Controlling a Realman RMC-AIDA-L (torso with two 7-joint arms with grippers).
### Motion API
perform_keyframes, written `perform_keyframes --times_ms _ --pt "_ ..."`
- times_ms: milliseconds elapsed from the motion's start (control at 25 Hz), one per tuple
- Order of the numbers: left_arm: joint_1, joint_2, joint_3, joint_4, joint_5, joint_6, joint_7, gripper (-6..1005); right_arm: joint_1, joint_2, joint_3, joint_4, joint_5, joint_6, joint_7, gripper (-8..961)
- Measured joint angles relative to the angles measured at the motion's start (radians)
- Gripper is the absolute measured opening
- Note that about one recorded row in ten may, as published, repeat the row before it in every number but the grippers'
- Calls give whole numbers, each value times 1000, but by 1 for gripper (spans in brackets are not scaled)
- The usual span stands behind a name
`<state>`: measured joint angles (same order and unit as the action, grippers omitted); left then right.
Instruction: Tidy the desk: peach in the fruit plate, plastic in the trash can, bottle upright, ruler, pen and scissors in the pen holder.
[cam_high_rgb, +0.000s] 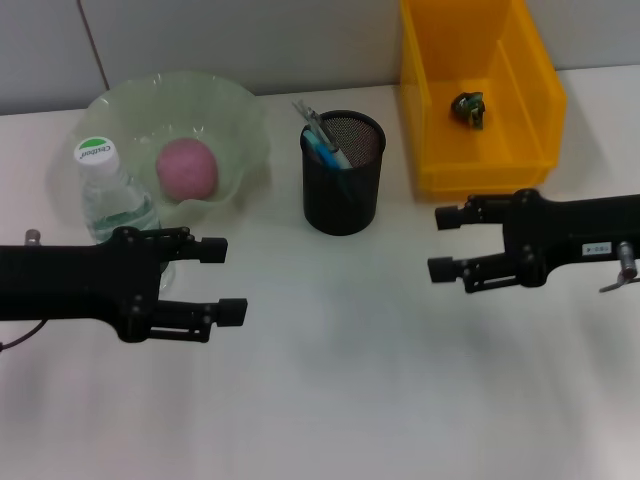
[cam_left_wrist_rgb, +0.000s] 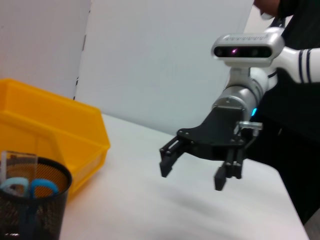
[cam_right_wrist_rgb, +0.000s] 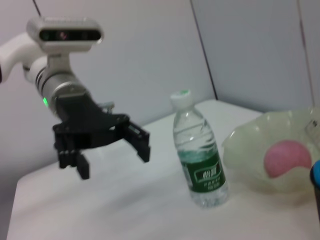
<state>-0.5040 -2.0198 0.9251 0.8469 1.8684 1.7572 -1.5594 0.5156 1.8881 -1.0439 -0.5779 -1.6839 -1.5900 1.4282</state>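
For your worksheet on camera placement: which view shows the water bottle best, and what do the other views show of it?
The right wrist view: the water bottle stands upright in full side profile, cap to base, beside the fruit plate. The head view sees it from above, its lower part hidden behind the left gripper. The left wrist view does not show it.

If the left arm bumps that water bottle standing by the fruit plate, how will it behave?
The water bottle stands tall on a narrow base, so a high nudge would probably tip it. It looks round, so once down it would likely roll. The clear plastic looks smooth and thin, perhaps slippery and squashy in the left gripper, which is open beside it.
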Motion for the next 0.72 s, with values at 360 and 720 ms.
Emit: perform_keyframes --times_ms 360,720 --pt "-62 7 -2 -55 52 -58 6 844 6 4 10 3 -57 -17 3 819" --pt "-75 30 -12 -118 54 -72 29 844 -11 -6 40 -3 -106 -20 12 819"
